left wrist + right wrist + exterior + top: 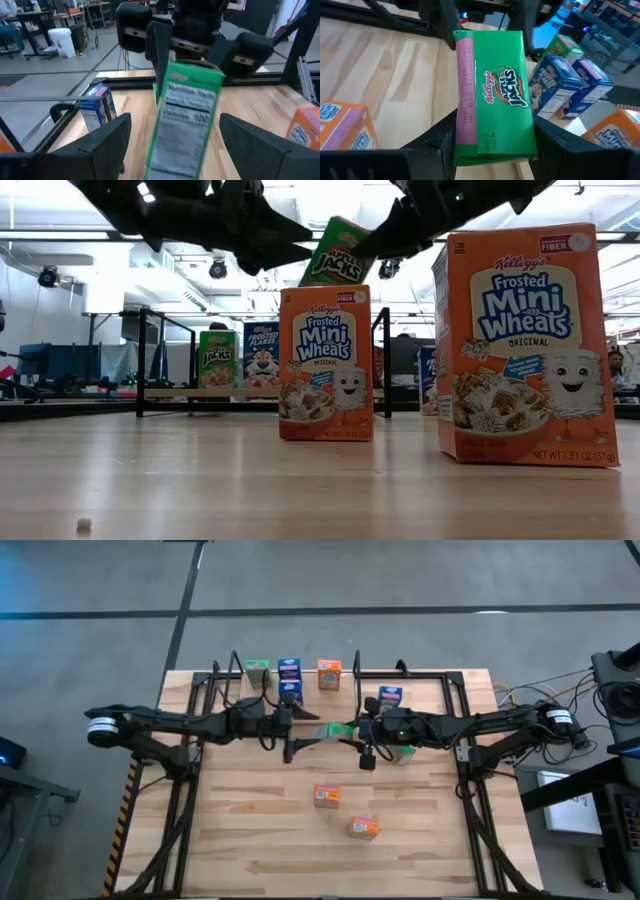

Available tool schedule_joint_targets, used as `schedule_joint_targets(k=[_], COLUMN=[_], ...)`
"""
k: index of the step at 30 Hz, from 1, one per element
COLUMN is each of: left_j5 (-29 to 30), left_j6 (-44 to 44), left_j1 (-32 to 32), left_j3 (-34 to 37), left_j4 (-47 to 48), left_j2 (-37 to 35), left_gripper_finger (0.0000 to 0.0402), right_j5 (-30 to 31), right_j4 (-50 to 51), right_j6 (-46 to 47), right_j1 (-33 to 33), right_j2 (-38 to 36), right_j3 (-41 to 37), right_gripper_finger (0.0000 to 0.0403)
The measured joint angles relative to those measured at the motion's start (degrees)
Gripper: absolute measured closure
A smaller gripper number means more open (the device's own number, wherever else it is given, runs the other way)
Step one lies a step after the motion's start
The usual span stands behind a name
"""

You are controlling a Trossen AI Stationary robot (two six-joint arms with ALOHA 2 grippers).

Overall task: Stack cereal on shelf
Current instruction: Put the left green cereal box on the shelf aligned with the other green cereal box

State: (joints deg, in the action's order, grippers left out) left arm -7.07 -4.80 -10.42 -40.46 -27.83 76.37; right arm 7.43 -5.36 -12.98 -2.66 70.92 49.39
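Tabletop: two orange Mini-Wheats boxes near front.
Right fingers: clamped on green Apple Jacks box, midair.
Left fingers: apart, flanking it.

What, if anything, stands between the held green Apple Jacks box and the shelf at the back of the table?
Nothing visible blocks it. The Apple Jacks box hangs in the right gripper, above the table. The shelf lies beyond, already holding boxes.
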Motion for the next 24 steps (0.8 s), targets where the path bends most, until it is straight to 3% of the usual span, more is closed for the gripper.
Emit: schedule_joint_targets(k=[6,16,24], left_j5=[-0.5,-6.7,-9.9], left_j6=[-0.3,0.9,1.6], left_j1=[0.0,-0.1,0.0], left_j3=[-1.8,-1.9,-1.9], left_j4=[-0.9,-1.5,-1.3], left_j2=[3.3,4.4,4.3], left_gripper_finger=[0.0114,0.0114,0.0091], right_j5=[-0.2,-0.8,-0.2], right_j4=[0.7,0.3,-0.3], right_j6=[-0.2,-0.7,-1.0], right_j1=[0.0,0.1,0.0], right_j2=[0.0,0.1,0.1], right_j3=[0.0,0.0,0.0], right_gripper_finger=[0.0234,0.0234,0.0234])
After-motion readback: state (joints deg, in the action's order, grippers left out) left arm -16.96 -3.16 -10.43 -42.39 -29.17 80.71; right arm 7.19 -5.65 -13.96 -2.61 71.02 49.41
